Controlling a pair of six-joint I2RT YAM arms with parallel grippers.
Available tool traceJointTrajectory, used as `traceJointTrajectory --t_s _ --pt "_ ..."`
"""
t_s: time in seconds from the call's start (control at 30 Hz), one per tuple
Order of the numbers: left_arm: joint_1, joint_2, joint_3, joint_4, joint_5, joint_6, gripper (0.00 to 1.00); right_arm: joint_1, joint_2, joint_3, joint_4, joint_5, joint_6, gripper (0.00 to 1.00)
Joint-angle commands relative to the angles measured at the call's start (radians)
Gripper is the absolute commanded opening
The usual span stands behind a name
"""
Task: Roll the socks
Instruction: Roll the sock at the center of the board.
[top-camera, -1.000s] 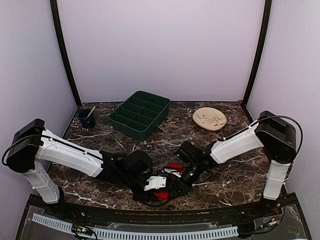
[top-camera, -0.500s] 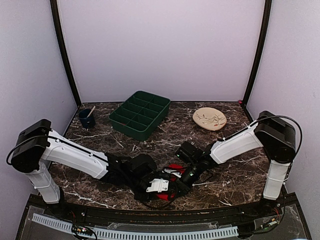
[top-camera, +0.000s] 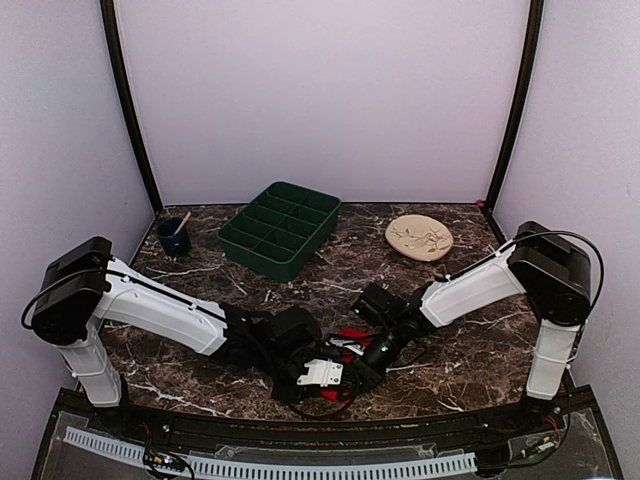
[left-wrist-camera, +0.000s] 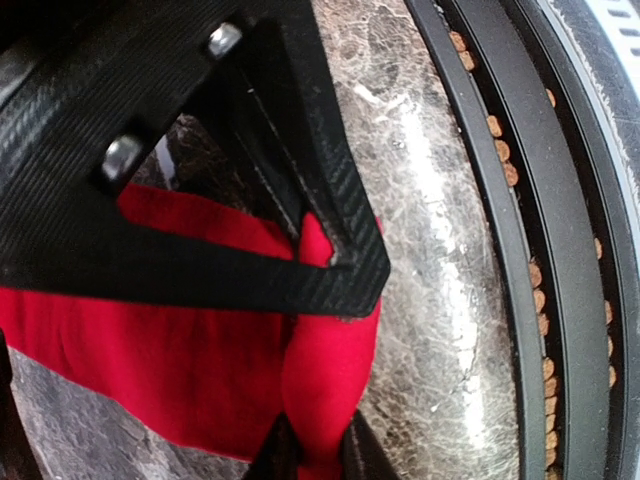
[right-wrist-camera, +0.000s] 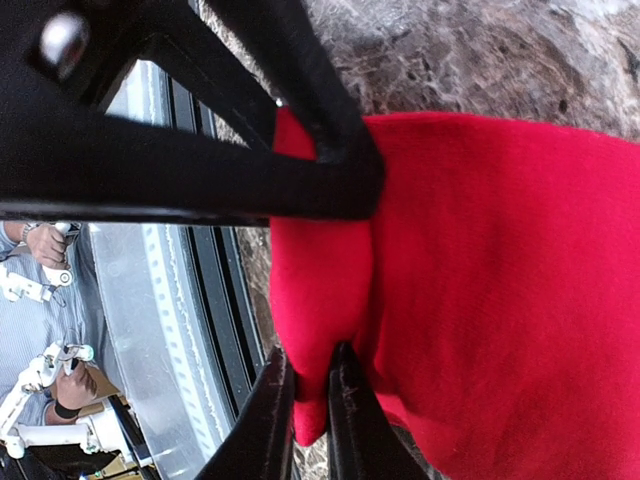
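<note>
Getting hold of the red socks (top-camera: 350, 334) to start the roll

My left claw (left-wrist-camera: 308, 455) is almost closed and pinches a fold of the socks. My right claw (right-wrist-camera: 308, 400) is almost closed too and pinches another fold of the same red cloth. The socks lie on the dark table (top-camera: 300, 285), close to the front rail (left-wrist-camera: 520, 250), right between my two arms. I think this is the very start of the roll. Next I should turn the pinched edge over onto the rest, snug, without tugging the cloth apart. From above, my arms cover most of the red. I cannot tell if it is one sock or two, or if any part is rolled yet
</note>
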Motion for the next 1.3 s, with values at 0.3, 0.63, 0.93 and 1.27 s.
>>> traceJointTrajectory --t_s 0.3,0.63,0.93,1.27 --pt "0.036 0.05 0.089 -0.184 0.124 -0.029 0.05 -0.025 -0.012 -0.018 -0.011 0.047 0.004 0.29" --pt "0.087 0.088 0.153 -0.289 0.199 -0.075 0.04 -0.082 -0.078 -0.1 0.051 0.067 0.049 0.33" --pt "0.142 0.147 0.247 -0.395 0.312 -0.097 0.05 -0.134 -0.148 -0.177 0.117 0.112 0.096 0.34" --pt "0.186 0.242 0.384 -0.554 0.425 -0.099 0.05 -0.143 -0.274 -0.289 0.198 0.301 0.153 0.35"
